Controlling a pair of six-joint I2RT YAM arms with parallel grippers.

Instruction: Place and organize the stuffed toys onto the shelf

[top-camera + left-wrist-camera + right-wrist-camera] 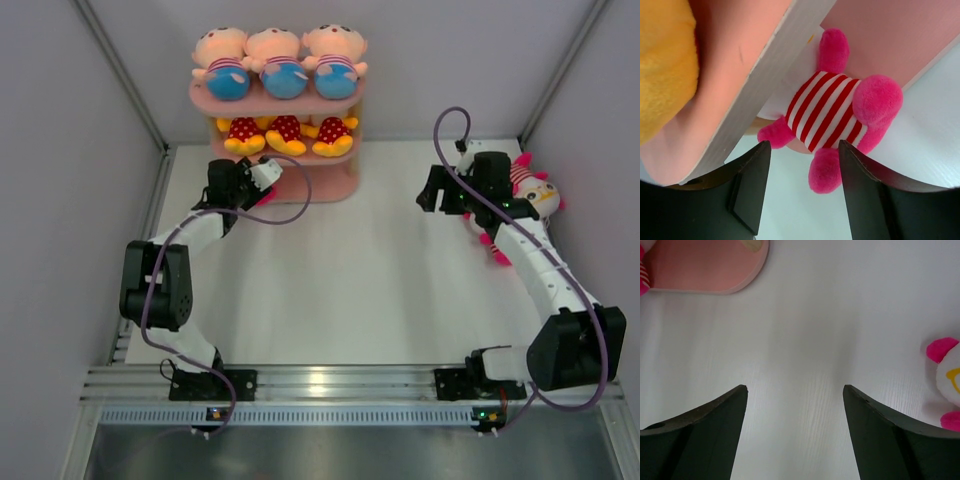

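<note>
Top view: the arm bases (210, 382) are found nearest, at the bottom edge. The shelf (338, 186) stands at upper centre. Peach-headed dolls (283, 62) are lined on its top board and yellow-orange toys (286, 133) on the middle one, sorted by kind, it is judged. The left gripper (263, 172) is set at the lowest tier. The right gripper (432, 192) is held over the table (350, 280), and a white-faced toy (538, 192) lies behind its arm at the right.

Left wrist: the fingers (747, 192) are spread and clamped on nothing. A pink-striped toy (827, 117) lies just beyond them under the middle board, partly hidden from above.

Right wrist: the fingers (705, 435) are spread and empty. The white-faced toy (951, 376) is caught at the right edge and the shelf's foot at upper left.
</note>
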